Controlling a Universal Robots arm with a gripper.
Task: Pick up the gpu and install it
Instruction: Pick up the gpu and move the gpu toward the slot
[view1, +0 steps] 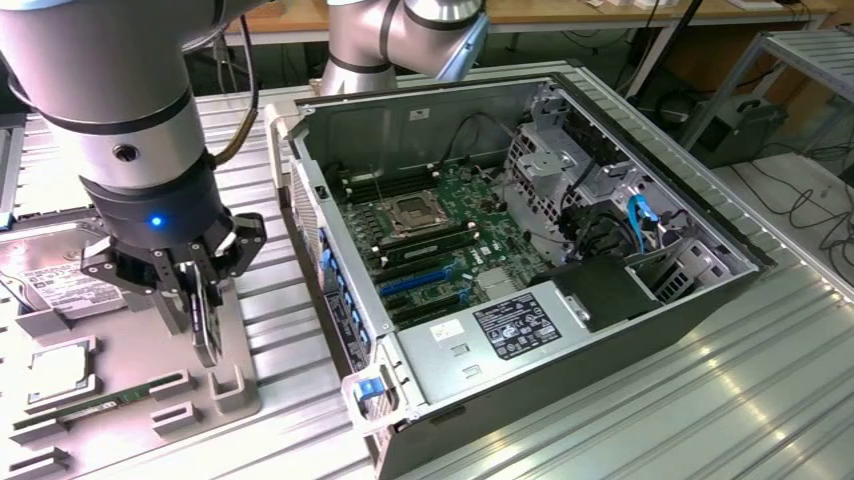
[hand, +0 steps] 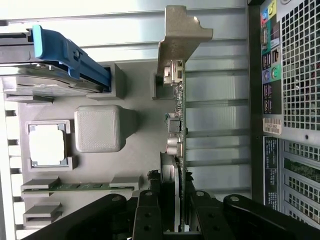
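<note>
On the shiny metal surface (view1: 694, 400), a big open computer case (view1: 400, 120). Beside it, toward the exterior view's left, a thick robot arm (view1: 114, 110) pointing down over a grey tray (view1: 234, 385) of parts. At the arm's tip, fingers (hand: 150, 215) clamped on the gpu card (hand: 180, 125), one on each flat side. Card held upright in the air above the tray, silver bracket (hand: 180, 35) at the end away from the fingers. Also in the tray: a hard drive (hand: 45, 80), a square chip (hand: 47, 144), a thin green memory stick (hand: 80, 186).

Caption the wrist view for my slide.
Fingers grip the gpu, seen edge-on with its silver bracket far from them, between gray parts tray and computer case.
</note>
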